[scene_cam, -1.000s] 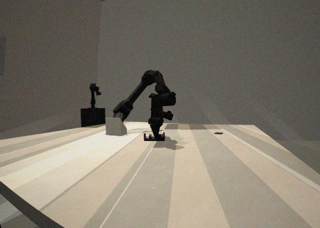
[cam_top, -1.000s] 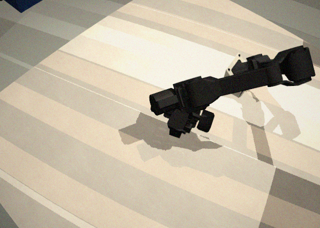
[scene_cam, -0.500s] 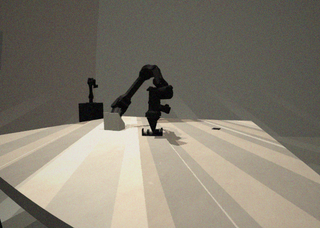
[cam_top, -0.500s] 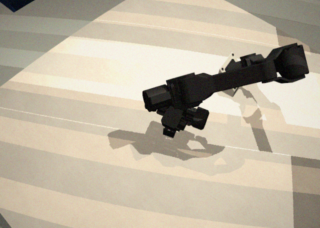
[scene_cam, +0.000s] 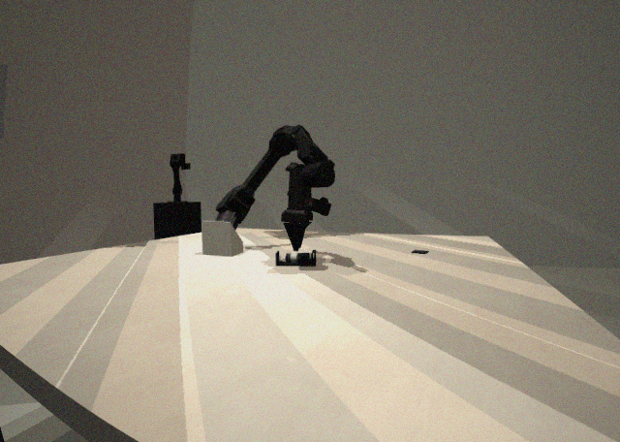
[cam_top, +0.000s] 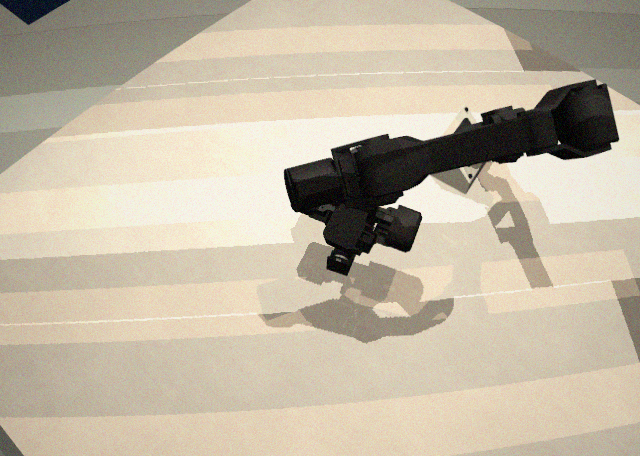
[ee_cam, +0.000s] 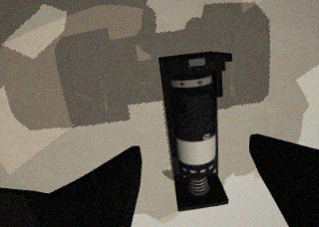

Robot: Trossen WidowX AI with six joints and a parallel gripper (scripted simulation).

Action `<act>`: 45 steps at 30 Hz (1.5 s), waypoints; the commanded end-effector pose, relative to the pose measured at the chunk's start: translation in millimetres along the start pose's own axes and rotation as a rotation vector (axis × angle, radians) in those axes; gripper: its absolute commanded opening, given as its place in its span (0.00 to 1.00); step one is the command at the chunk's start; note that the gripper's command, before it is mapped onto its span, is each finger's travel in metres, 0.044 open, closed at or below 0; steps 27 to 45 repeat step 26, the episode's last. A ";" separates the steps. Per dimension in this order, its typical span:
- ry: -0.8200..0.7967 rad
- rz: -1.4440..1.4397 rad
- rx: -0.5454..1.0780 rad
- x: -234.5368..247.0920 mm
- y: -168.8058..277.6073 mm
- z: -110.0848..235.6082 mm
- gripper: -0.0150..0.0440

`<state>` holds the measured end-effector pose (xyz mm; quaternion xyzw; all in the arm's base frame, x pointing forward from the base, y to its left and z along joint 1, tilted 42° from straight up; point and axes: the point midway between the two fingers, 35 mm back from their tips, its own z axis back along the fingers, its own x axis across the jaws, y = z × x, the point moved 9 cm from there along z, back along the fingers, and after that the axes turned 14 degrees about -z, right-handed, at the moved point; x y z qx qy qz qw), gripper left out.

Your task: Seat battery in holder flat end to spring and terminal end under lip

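The battery (ee_cam: 194,126) lies in the holder (ee_cam: 201,195), directly below the spread pincer (ee_cam: 195,181), on the table (scene_cam: 300,352).

one battery (ee_cam: 194,122), one holder (ee_cam: 199,195), one arm (scene_cam: 295,176), one pincer (ee_cam: 194,207)

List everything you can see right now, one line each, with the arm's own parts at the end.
Battery: one, dark body with a pale band near the spring end, lying lengthwise in the holder.
Holder: one, black, on the table below the gripper.
Spring: one, pale coil, at the holder's near end in the wrist view.
Table: one, striped beige and grey.
Pale block: one, beige, at the arm's base.
Small flat dark object: one, far right on the table; too small to identify.
Black box with a stand: one, behind the table, left.
Arm: one, black, bent over the holder.
Gripper: one, black, open, fingers on either side of the battery, apart from it.
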<state>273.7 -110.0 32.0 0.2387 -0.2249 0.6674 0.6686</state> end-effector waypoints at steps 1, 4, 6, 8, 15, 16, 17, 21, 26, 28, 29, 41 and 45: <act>0.025 0.016 -0.028 -2.2 -1.4 44.2 0.93; 0.026 0.018 -0.028 -2.4 2.3 57.5 1.00; 0.026 0.018 -0.028 -2.4 3.2 58.0 1.00; 0.026 0.018 -0.028 -2.4 3.2 58.0 1.00; 0.026 0.018 -0.028 -2.4 3.2 58.0 1.00; 0.026 0.018 -0.028 -2.4 3.2 58.0 1.00; 0.026 0.018 -0.028 -2.4 3.2 58.0 1.00; 0.026 0.018 -0.028 -2.4 3.2 58.0 1.00; 0.026 0.018 -0.028 -2.4 3.2 58.0 1.00; 0.026 0.018 -0.028 -2.4 3.2 58.0 1.00; 0.026 0.018 -0.028 -2.4 3.2 58.0 1.00; 0.026 0.018 -0.028 -2.4 3.2 58.0 1.00; 0.026 0.018 -0.028 -2.4 3.2 58.0 1.00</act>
